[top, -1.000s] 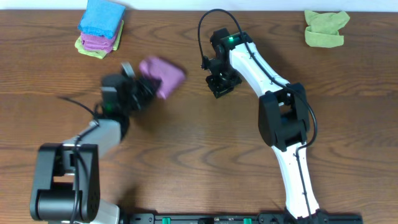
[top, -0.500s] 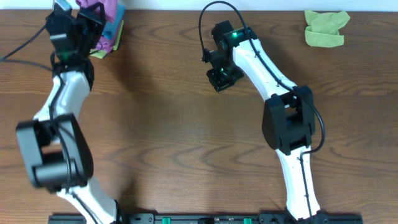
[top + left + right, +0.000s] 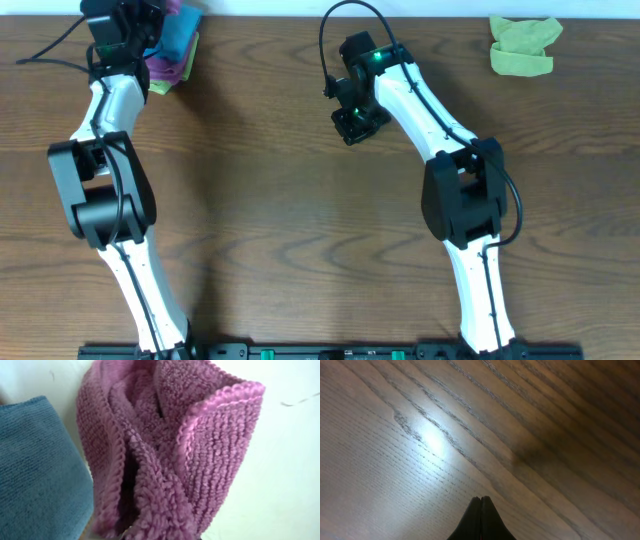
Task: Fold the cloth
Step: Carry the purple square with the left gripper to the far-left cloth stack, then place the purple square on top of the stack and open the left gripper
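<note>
The left gripper (image 3: 128,22) is at the far corner of the bench (image 3: 300,230). A bunched purple cloth (image 3: 170,455) is directly in front of it and fills the left wrist view, and a folded blue cloth (image 3: 35,470) lies just beside it on the left. The fingers are not visible, so I cannot tell if the gripper grasps the cloth. The right gripper (image 3: 480,502) has its fingers pressed together with nothing between them, and only bare wood is in front of it. A crumpled green cloth (image 3: 523,45) lies well apart to its right.
</note>
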{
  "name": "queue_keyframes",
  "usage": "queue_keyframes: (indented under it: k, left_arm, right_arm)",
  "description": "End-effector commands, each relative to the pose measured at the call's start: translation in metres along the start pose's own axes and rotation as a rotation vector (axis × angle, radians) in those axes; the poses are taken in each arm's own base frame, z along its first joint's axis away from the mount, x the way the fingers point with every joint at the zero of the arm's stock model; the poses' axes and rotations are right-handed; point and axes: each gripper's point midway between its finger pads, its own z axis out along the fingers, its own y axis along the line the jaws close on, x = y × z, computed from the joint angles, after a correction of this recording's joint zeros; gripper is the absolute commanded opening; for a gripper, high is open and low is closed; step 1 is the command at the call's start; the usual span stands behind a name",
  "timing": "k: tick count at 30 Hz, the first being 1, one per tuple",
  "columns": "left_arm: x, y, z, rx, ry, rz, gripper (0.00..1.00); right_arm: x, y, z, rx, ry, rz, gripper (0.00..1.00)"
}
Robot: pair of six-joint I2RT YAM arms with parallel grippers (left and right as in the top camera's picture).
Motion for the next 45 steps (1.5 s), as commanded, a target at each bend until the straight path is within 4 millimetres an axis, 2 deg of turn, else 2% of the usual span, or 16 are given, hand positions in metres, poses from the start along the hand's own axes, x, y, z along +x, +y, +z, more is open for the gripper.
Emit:
queue_keyframes:
  k: [1, 6, 8, 9, 10, 11, 12, 13, 23, 26, 30, 34, 37, 39, 42, 45]
  left_arm:
    - [-0.005, 0.008, 0.005, -0.015, -0.013, -0.012, 0.06]
    - [-0.001, 0.035, 0.003, -0.128, -0.007, -0.039, 0.06]
    - [-0.001, 0.039, 0.003, -0.146, -0.01, -0.04, 0.06]
    - [-0.001, 0.04, 0.002, -0.149, -0.014, -0.04, 0.23]
    - [-0.002, 0.04, 0.002, -0.149, -0.016, -0.04, 0.52]
    - [-0.002, 0.04, 0.002, -0.149, -0.016, -0.04, 0.73]
    - [-0.002, 0.04, 0.002, -0.148, -0.014, -0.04, 0.88]
    - [-0.001, 0.04, 0.002, -0.146, -0.009, -0.041, 0.95]
    - [0.002, 0.035, -0.011, -0.062, 0.154, -0.111, 0.95]
    - [0.013, 0.027, -0.019, -0.008, 0.265, -0.147, 0.95]
    - [0.02, 0.015, -0.032, -0.008, 0.335, -0.145, 0.95]
    - [0.019, 0.007, -0.06, -0.105, 0.361, -0.1, 0.95]
    - [0.012, -0.009, -0.082, -0.148, 0.344, -0.033, 0.95]
    - [0.002, -0.033, -0.096, -0.123, 0.316, 0.049, 0.95]
    - [-0.024, -0.072, -0.114, -0.091, 0.199, 0.195, 0.95]
    - [-0.048, -0.082, -0.121, -0.131, 0.075, 0.285, 0.95]
  right_arm:
    - [-0.008, 0.001, -0.017, 0.01, -0.049, -0.001, 0.01]
    - [-0.01, -0.001, -0.017, 0.011, -0.055, 0.001, 0.01]
    - [-0.01, -0.001, -0.017, 0.011, -0.055, 0.001, 0.01]
    - [-0.01, -0.001, -0.017, 0.011, -0.055, 0.001, 0.01]
    - [-0.01, 0.0, -0.017, 0.011, -0.054, 0.0, 0.01]
    - [-0.009, -0.001, -0.017, 0.011, -0.052, 0.001, 0.01]
    - [-0.009, -0.001, -0.017, 0.011, -0.052, 0.001, 0.01]
    - [-0.009, -0.001, -0.017, 0.011, -0.052, 0.001, 0.01]
    - [-0.009, -0.001, -0.017, 0.011, -0.054, 0.001, 0.01]
    - [-0.012, -0.001, -0.017, 0.013, -0.063, -0.002, 0.01]
    - [-0.013, -0.001, -0.017, 0.013, -0.067, -0.002, 0.01]
    - [-0.013, -0.001, -0.017, 0.013, -0.067, -0.002, 0.01]
    - [-0.013, -0.001, -0.017, 0.013, -0.067, -0.002, 0.01]
    - [-0.013, -0.001, -0.017, 0.013, -0.067, -0.002, 0.01]
    - [-0.013, -0.001, -0.017, 0.013, -0.068, -0.002, 0.01]
    - [-0.015, -0.001, -0.018, 0.014, -0.076, 0.002, 0.01]
